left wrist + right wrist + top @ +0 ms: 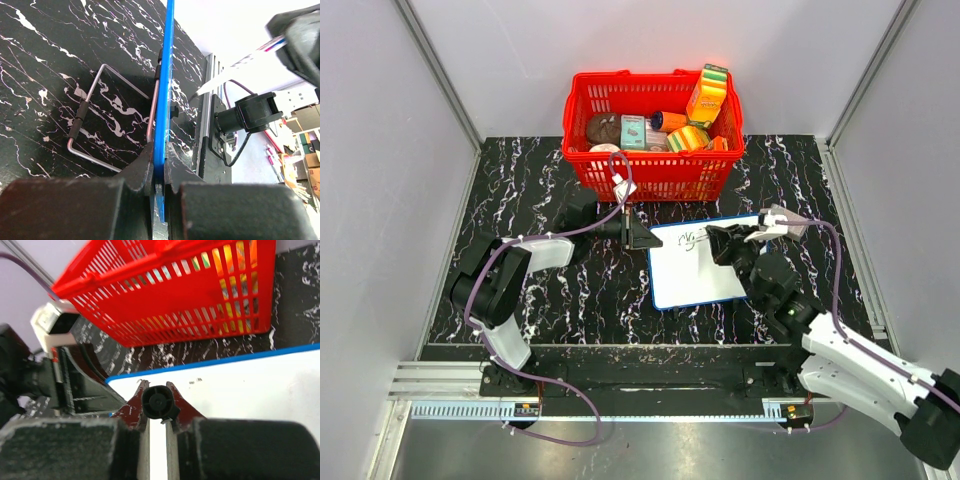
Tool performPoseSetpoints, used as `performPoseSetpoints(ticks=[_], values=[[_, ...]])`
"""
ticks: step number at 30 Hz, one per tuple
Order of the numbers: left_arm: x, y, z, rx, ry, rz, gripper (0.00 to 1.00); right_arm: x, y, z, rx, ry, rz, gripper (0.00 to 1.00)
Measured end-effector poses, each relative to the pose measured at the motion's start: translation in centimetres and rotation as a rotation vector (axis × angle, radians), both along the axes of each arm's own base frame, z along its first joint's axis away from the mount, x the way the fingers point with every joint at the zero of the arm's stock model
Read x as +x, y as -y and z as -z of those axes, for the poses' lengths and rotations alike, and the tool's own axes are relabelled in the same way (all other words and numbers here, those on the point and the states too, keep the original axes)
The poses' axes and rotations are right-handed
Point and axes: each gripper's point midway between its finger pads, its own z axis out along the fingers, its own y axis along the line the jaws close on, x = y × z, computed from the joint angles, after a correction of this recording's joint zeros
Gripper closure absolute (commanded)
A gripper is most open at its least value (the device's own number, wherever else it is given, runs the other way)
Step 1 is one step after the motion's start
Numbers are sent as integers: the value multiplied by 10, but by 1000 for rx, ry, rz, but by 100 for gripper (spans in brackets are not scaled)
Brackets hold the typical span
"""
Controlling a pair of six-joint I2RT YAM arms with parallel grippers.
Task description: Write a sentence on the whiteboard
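The whiteboard (705, 270), white with a thin blue rim, stands propped up on the dark marble table in front of the red basket. A short stretch of black handwriting, the sentence (692, 238), sits near its top left corner. My left gripper (642, 237) is shut on the board's left edge; in the left wrist view the blue rim (165, 75) runs straight between the closed jaws (159, 172). My right gripper (722, 243) hovers over the board's upper part, just right of the writing, shut on a black marker (159, 402) seen end-on. The marker's tip is hidden.
The red basket (655, 160) full of groceries stands just behind the board and fills the top of the right wrist view (175, 290). A bent wire stand (85, 125) under the board holds it up off the table. Grey walls enclose the table on three sides.
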Motion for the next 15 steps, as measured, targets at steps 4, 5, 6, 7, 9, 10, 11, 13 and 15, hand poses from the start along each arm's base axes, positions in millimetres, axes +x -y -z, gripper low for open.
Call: performPoseSetpoints(ticks=[4,5,6,7,9,10,11,13,15], values=[[0,1,0,1,7,3,100,-7,7,-25,53,62,3,100],[0,1,0,1,7,3,100,-7,8,-28,53,68,6,100],[0,1,0,1,7,3,100,-7,9,-30,49,71,8,100],[0,1,0,1,7,3,100,-6,9,-32,45,74,9,100],[0,1,0,1,7,3,100,-3,7,-32,25,70,10,100],[0,1,0,1,7,3,100,-2,6,-32,14,68,11,100],[0,1,0,1,7,3,100,0,6,-32,4,66,14,100],[0,1,0,1,7,3,100,4,7,-33,-12,64,20,100],[0,1,0,1,7,3,100,9,12,-33,-24,62,38,100]])
